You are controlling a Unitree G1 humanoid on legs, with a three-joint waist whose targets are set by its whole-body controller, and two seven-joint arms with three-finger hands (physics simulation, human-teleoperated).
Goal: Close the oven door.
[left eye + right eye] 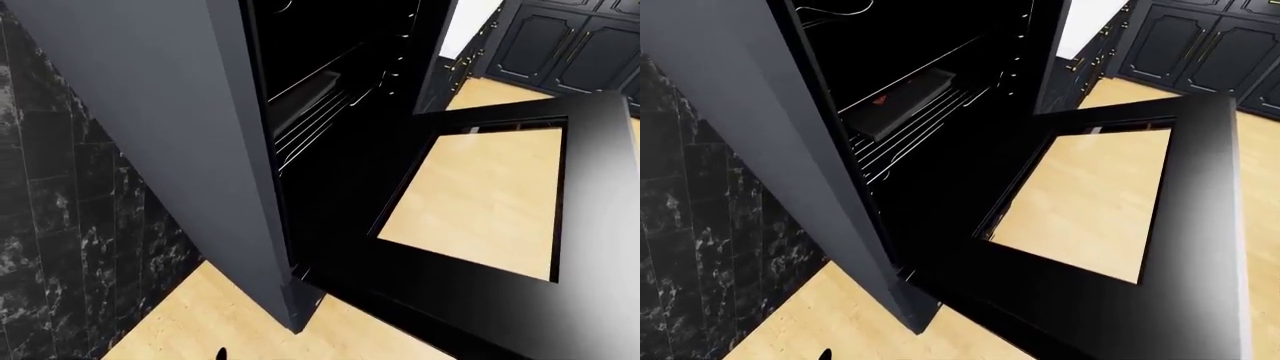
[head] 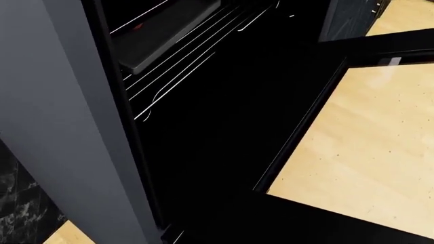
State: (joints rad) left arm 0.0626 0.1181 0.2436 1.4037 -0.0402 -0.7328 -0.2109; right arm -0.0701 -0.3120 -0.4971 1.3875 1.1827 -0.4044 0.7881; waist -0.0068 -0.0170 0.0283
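The oven door (image 1: 1090, 300) hangs fully open, folded down flat, reaching toward the right and bottom of the right-eye view. Its frame is glossy black, and the wooden floor shows through its glass window (image 1: 1080, 202). The oven cavity (image 1: 940, 37) is dark, with a dark tray (image 1: 902, 96) on an upper shelf and wire racks (image 1: 915, 142) below it. In the head view the tray (image 2: 169, 35) sits at the top left and the door frame (image 2: 298, 218) runs along the bottom. A small dark tip, probably of a hand, shows at the bottom edge of both eye views.
The grey side panel (image 1: 770, 112) of the oven housing stands at the left. Beyond it is a black marble wall (image 1: 690, 247). Dark cabinets (image 1: 1180, 45) with brass handles line the top right. Light wooden floor (image 1: 840, 322) lies below.
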